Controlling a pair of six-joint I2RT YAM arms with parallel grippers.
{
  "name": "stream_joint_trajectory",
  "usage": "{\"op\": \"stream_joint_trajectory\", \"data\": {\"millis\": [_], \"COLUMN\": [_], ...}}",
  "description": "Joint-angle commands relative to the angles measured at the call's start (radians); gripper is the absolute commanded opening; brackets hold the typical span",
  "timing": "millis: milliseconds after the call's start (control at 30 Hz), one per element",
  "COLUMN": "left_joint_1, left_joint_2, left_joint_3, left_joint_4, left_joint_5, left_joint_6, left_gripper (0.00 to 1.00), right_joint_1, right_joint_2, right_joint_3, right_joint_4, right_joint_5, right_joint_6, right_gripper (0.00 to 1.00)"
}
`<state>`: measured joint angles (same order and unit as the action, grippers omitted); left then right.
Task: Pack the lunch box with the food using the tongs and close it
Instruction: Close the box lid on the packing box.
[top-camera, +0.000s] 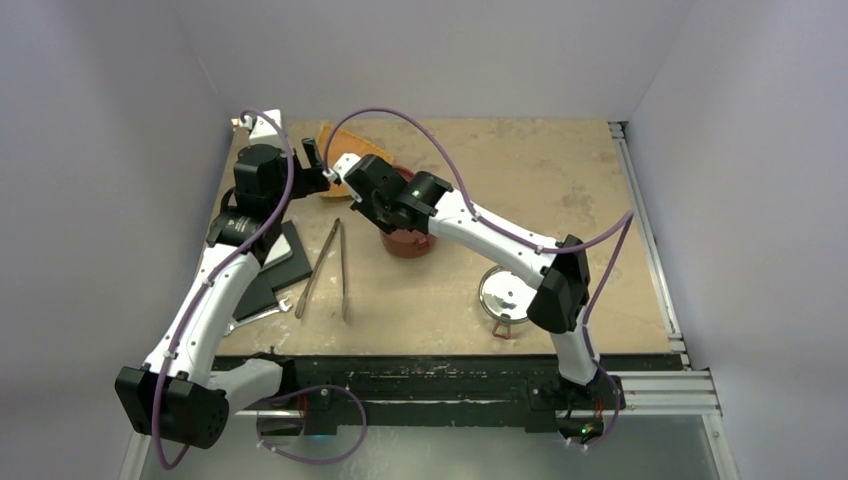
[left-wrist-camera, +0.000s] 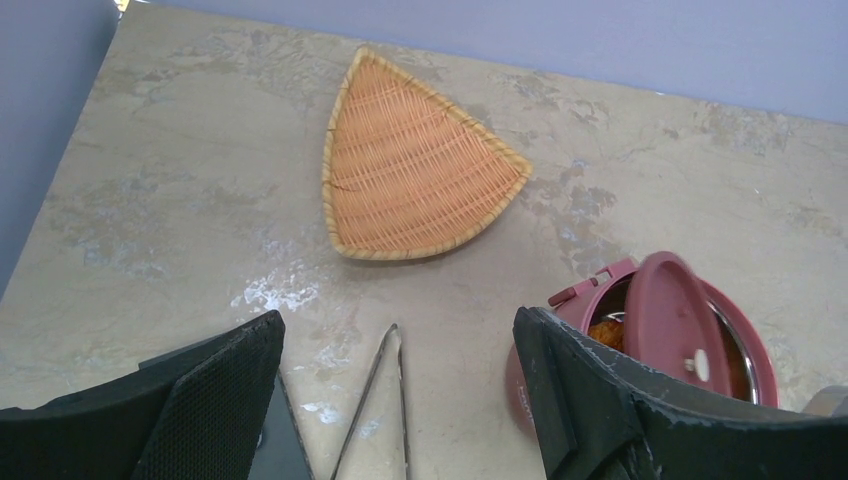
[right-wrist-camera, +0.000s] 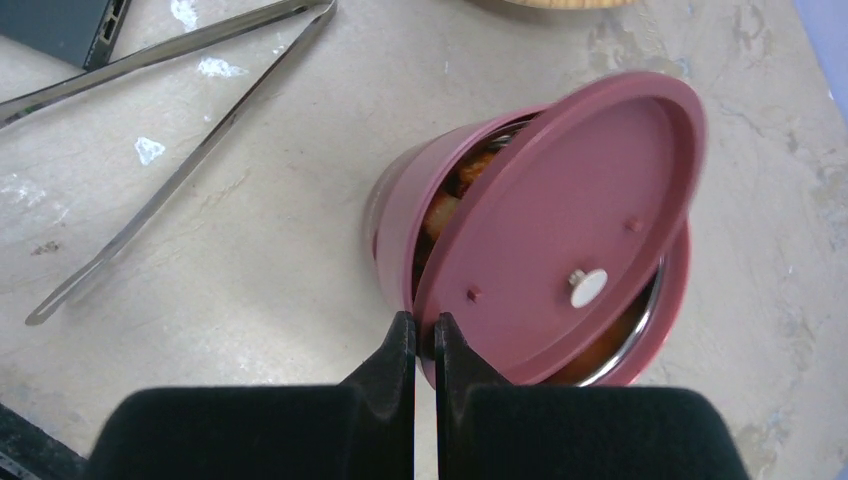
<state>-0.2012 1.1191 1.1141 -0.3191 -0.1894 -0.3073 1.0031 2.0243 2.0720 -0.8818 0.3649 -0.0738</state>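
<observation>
Dark-red lid (right-wrist-camera: 560, 220) tilted on lunch box (right-wrist-camera: 395, 215), right hand (right-wrist-camera: 425, 332) closed at its rim, left hand (left-wrist-camera: 398, 320) spread wide above tongs (left-wrist-camera: 401, 400)

Left gripper (left-wrist-camera: 395, 320) jaws spread wide, right gripper (right-wrist-camera: 424, 325) jaws pressed together.

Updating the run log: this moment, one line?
left gripper open, empty | right gripper shut by lid | lid tilted on bowl | tongs on table
</observation>
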Motion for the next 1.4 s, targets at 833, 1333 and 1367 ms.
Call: {"op": "stream_joint_trajectory", "data": {"millis": [833,1333,1367], "left_joint_1": [0.025,0.025,0.025], "left_joint_2": [0.016,0.059,0.062], "left_joint_3": [-0.022,-0.096,-0.109], "left_joint_4": [0.053,0.09,0.101], "left_joint_5": [0.087,0.288,0.326], "left_joint_6": [-0.045,-0.044,-0.043], "left_gripper": [0.86,0.73,0.69], "right_joint_1": [0.006,-0.055,-0.073], "right_joint_2": [-0.106,-0.394,-0.415], "right_joint_3": [-0.076,-0.286,-0.312], "right_joint_4": [0.069,0.243,0.261], "right_joint_5": [-0.032,-0.076,-0.085], "right_joint_6": [0.041,0.197,0.21], "right_gripper": [0.48,0.73,0.74]}}
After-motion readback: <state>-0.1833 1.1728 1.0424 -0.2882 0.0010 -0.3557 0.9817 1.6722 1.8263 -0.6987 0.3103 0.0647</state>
